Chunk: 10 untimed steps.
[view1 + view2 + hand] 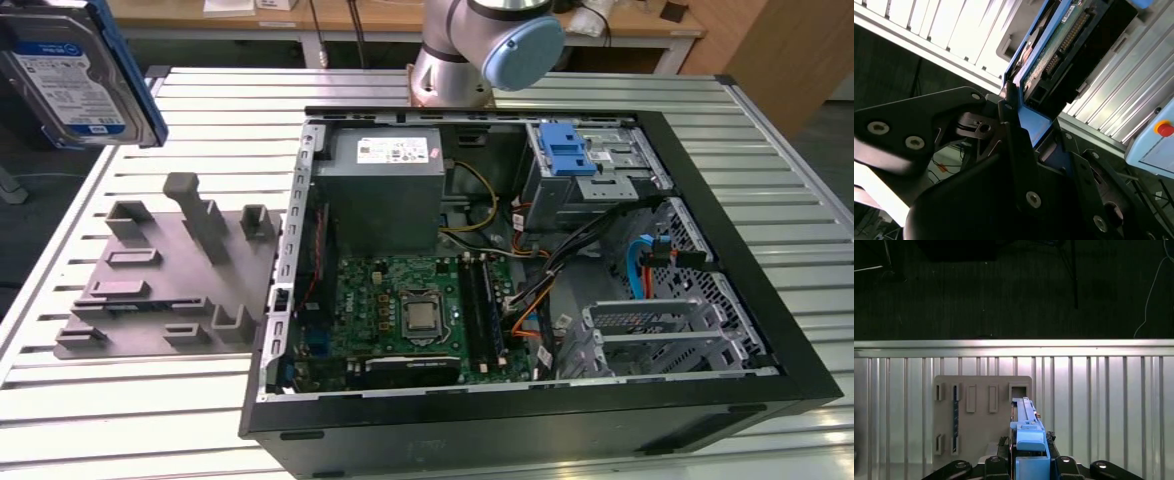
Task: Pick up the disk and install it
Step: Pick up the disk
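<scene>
Aloft, the gripper pinched the disk edgewise.
It hung clear of the grey holder and computer case.

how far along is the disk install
Done: the silver-grey metal hard drive with blue rails is off the grey slotted plastic holder, held up in the air. In hand: the claw is shut on it. Left: it is not yet inside the open black computer case.

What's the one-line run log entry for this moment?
tool: shut on disk | disk: in air, clear of grey tray | computer case: open, disk not yet inside
</scene>
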Each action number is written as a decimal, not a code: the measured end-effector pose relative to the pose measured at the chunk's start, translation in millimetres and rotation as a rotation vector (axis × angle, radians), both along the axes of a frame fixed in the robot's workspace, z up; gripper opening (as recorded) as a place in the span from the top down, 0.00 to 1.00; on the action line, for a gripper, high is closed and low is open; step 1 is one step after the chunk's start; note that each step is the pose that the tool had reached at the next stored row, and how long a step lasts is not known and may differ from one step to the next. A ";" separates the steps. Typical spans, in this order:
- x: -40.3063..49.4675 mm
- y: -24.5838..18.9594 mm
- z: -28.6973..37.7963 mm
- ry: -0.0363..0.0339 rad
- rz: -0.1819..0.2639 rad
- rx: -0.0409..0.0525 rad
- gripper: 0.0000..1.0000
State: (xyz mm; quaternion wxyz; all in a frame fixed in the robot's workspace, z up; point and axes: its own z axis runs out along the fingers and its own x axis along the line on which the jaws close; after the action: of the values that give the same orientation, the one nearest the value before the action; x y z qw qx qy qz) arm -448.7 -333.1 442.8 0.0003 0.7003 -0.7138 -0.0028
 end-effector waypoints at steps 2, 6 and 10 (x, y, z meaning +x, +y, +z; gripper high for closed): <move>0.0 0.0 1.7 0.0000 0.000 0.0000 0.64; 0.0 0.0 5.0 0.0000 0.000 0.0000 0.64; 0.0 0.0 9.1 0.0000 0.000 0.0000 0.64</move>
State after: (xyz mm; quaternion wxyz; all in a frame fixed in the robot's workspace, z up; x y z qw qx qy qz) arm -448.7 -333.1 451.9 0.0003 0.7003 -0.7138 -0.0028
